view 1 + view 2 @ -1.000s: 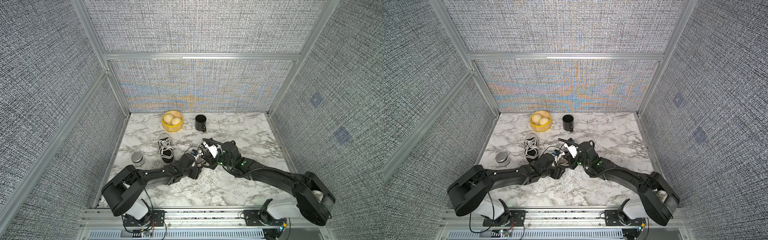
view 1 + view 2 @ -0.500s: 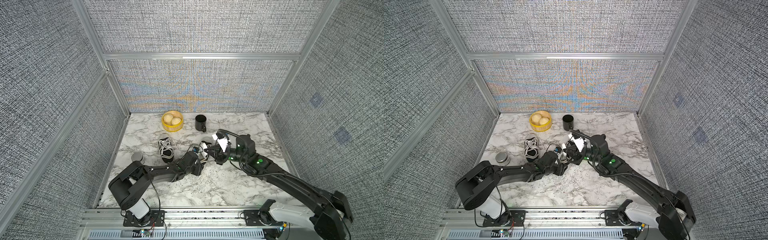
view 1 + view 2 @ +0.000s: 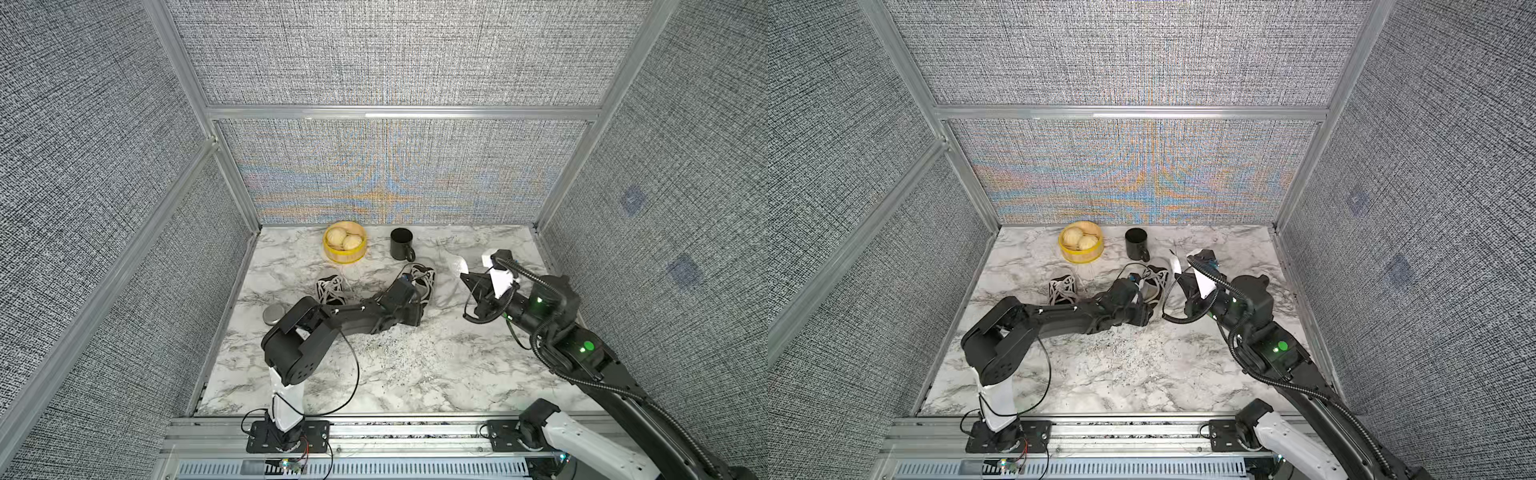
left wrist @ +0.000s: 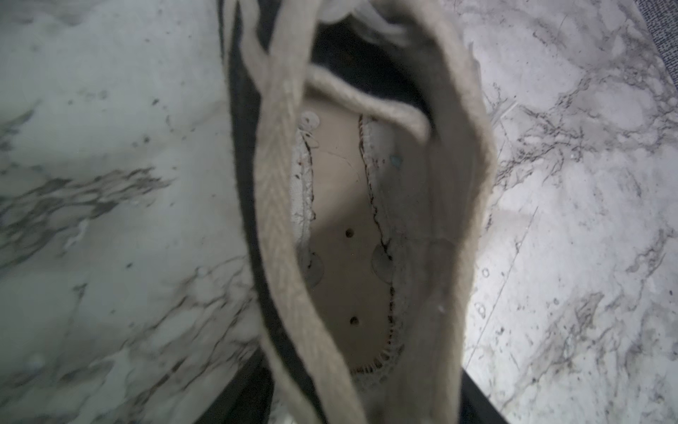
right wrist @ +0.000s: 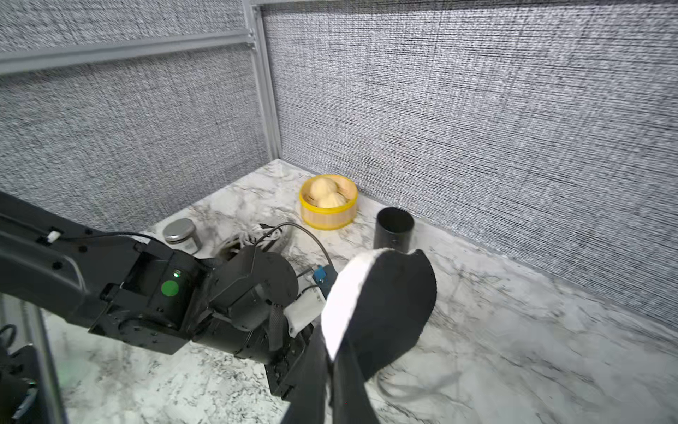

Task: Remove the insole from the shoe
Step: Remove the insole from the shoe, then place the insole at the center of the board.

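A black-and-beige laced shoe [image 3: 426, 278] [image 3: 1158, 282] lies mid-table. In the left wrist view its collar [image 4: 279, 220] gapes over a bare beige stitched footbed. My left gripper [image 3: 417, 301] [image 4: 352, 389] straddles the heel, jaws apart, with a sliver of table showing beside one finger. The insole [image 5: 389, 304], black on one face and white on the other, hangs in the air right of the shoe. It shows as a white sliver in both top views [image 3: 456, 266] [image 3: 1174, 264]. My right gripper [image 3: 466, 277] [image 5: 330, 367] is shut on its end.
A second shoe [image 3: 330, 289] lies left of the first. A yellow steamer basket [image 3: 345, 258] with buns and a black mug [image 3: 401, 245] stand by the back wall. A lidded jar [image 3: 273, 314] sits near the left wall. Fabric walls enclose three sides.
My right arm has swung up and to the right, carrying the insole out and away from the shoe. My left gripper has stayed at the heel and narrowed a little.
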Controlling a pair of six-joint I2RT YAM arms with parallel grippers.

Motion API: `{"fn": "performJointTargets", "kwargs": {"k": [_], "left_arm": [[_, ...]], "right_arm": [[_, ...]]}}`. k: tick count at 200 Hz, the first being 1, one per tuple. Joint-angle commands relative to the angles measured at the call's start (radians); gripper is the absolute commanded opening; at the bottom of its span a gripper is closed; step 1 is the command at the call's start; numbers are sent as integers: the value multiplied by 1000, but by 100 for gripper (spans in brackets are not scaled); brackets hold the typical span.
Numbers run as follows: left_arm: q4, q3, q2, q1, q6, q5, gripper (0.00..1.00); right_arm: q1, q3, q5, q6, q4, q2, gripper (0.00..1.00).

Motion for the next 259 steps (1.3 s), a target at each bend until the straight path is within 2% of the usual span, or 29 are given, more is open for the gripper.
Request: {"fn": "performJointTargets", "kwargs": {"k": [1,16,43,80,100,131,165,187,203,231,241,243,259], "left_arm": [[-83,2,-29,-2,-15,23,77],[-111,-49,-153,-2,-20,-17,80],[-268,-116,-526,-2,-56,-124,83],[-542,-122,-830,39,-197,-284,80],[-688,-117,-943,140,-281,-314,80],[-737,-155,-1072,283,-324,-318,80],[-783,-167,-1090,315,-357,-317,80],[-781,-205,-1111,318,-394,-314,80],[-769,-227,-1120,318,-410,-301,80],[-753,-251,-1131,318,-415,-292,80],[-752,-248,-1128,319,-405,-291,81],[-750,-248,-1128,319,-402,-290,81],[-747,-240,-1122,320,-388,-295,81]], "right_arm": [[-1,8,111,-80,-74,-8,0],[-1,3,121,-112,-80,-7,0],[16,42,51,-166,-143,59,0],[238,20,48,-228,-37,139,0],[330,10,75,-247,40,209,0],[439,-30,129,-293,221,347,0],[614,-108,297,-389,299,503,0],[679,-224,326,-351,352,546,4],[709,-235,330,-295,313,581,16],[725,-247,297,-183,259,546,55],[727,-242,268,-129,230,513,92],[728,-240,262,-117,222,507,96],[728,-227,195,-16,136,448,98]]}}
